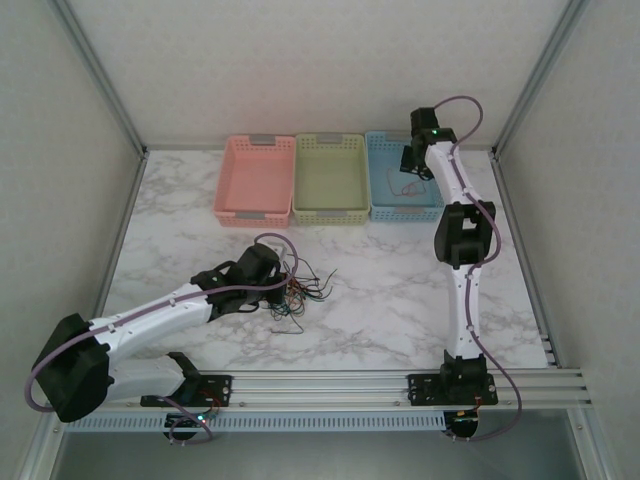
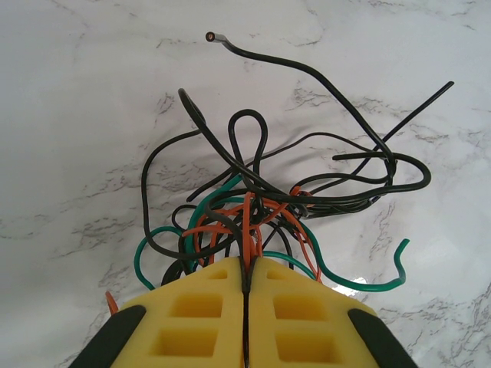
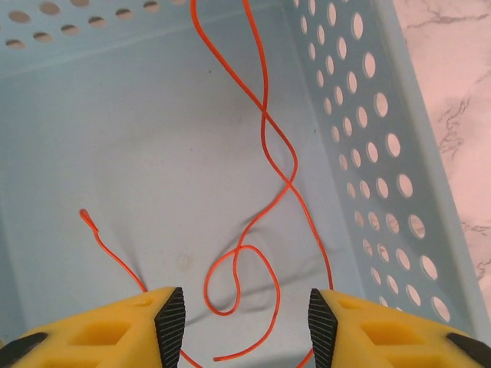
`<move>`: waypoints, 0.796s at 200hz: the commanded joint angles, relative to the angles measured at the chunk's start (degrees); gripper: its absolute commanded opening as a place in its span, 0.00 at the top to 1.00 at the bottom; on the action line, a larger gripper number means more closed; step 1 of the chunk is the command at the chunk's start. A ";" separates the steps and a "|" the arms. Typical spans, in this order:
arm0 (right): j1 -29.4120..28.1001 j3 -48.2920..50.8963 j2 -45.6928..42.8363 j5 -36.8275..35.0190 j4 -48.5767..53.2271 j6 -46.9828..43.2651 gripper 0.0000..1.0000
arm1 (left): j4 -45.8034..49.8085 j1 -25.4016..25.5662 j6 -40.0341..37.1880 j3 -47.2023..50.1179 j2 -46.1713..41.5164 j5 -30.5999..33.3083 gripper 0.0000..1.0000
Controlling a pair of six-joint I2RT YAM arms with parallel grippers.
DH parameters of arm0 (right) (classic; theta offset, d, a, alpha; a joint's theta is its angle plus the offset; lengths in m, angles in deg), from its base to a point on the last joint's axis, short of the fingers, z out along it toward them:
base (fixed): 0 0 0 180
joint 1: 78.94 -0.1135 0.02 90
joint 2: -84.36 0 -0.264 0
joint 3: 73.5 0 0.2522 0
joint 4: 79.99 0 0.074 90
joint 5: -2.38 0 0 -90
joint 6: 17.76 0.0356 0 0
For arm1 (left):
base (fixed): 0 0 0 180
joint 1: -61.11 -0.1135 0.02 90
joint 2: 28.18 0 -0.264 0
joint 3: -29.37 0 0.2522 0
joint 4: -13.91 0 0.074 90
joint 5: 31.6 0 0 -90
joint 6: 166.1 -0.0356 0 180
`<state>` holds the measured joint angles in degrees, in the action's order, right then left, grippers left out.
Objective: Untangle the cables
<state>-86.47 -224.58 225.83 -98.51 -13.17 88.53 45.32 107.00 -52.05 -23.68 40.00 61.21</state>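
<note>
On the marble bench point(image 1: 400, 300) the left jaws are pinched shut on strands of the tangled cables point(image 2: 261, 199), the right jaws gape empty over an orange wire point(image 3: 265, 123) in the blue basket point(image 3: 368, 115); a hard pull could tighten the crossed loops.

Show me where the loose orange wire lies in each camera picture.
Top external: orange wire in the blue basket, rightmost of three.
Right wrist: it winds across the basket floor, ahead of the open right fingers.
Shared landmark: the basket's holed wall.
</note>
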 commanded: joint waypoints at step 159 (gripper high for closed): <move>1.32 -2.58 7.63 7.10 5.32 2.99 0.86 | 0.63 -0.45 -0.32 0.70 -0.77 -1.18 0.92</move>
<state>-85.14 -226.00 233.32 -93.95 -9.89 91.07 45.28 107.00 -52.07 -23.63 39.94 61.21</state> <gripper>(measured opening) 0.186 0.076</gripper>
